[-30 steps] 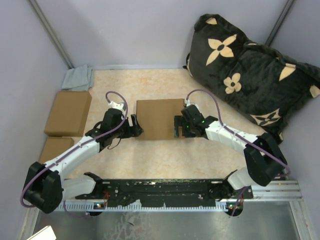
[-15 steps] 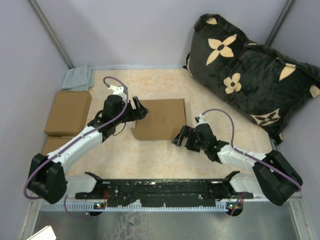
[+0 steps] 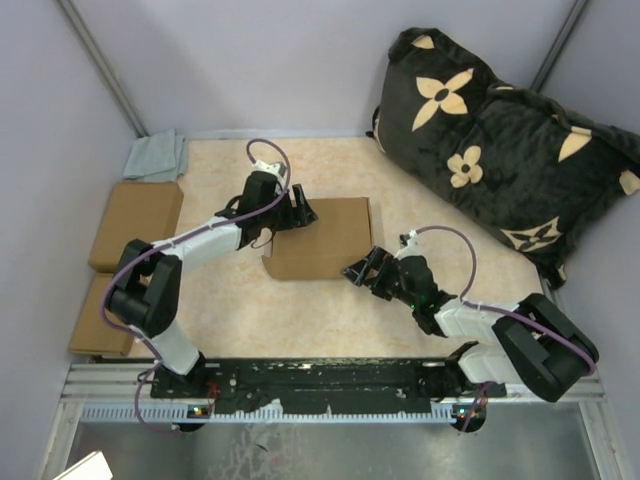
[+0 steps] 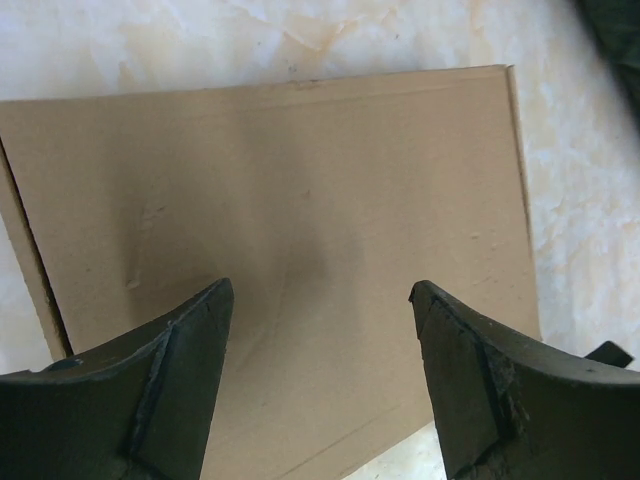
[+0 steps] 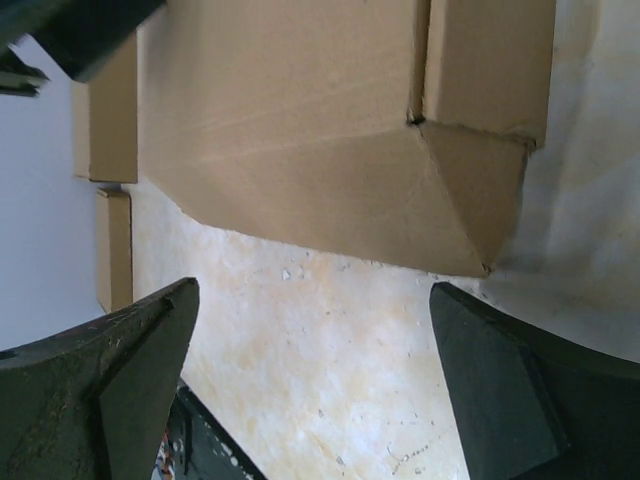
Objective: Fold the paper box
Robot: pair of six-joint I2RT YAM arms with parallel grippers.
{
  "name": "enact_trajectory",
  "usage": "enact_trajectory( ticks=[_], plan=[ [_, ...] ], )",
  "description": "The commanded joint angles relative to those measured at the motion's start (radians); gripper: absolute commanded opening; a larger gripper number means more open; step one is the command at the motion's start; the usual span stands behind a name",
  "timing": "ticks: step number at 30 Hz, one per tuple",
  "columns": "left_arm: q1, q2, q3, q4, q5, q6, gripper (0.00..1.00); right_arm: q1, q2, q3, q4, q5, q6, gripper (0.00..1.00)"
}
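The paper box [image 3: 322, 238] lies flat on the table's middle, its near flap still sticking out, plain brown, with a slanted near-left corner. My left gripper [image 3: 301, 211] hovers over its far-left part, open. In the left wrist view its dark fingers [image 4: 190, 350] frame the box's bare top face [image 4: 300, 170], with nothing between them [image 4: 320, 292]. My right gripper [image 3: 359, 272] stands open just off the box's near-right corner. In the right wrist view it [image 5: 315, 292] is over bare table, with the box's creased flap [image 5: 330, 130] a little beyond the fingertips.
Two smaller brown cardboard blocks [image 3: 136, 225] [image 3: 101, 312] lie along the left wall, with a grey cloth [image 3: 157, 155] behind them. A big black flowered pillow [image 3: 500, 140] fills the back right. The arms' black base rail [image 3: 330, 385] runs along the near edge.
My left arm swung toward the far side and right, over the box's far-left part, its jaws narrowing slightly. My right gripper turned beside the box's near-right corner.
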Motion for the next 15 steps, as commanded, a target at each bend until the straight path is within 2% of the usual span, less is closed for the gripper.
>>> enact_trajectory(
  ticks=[1, 6, 15],
  plan=[
    [-0.002, 0.014, 0.015, -0.004, -0.002, 0.007, 0.78, -0.012, -0.01, 0.024, 0.118, 0.082, -0.019, 0.99],
    [-0.003, 0.052, 0.047, -0.069, -0.029, 0.022, 0.78, -0.013, -0.087, 0.048, 0.063, 0.09, -0.045, 0.99],
    [-0.003, 0.097, 0.069, -0.119, -0.043, 0.043, 0.77, -0.013, -0.411, 0.108, -0.246, 0.14, -0.104, 0.99]
  ],
)
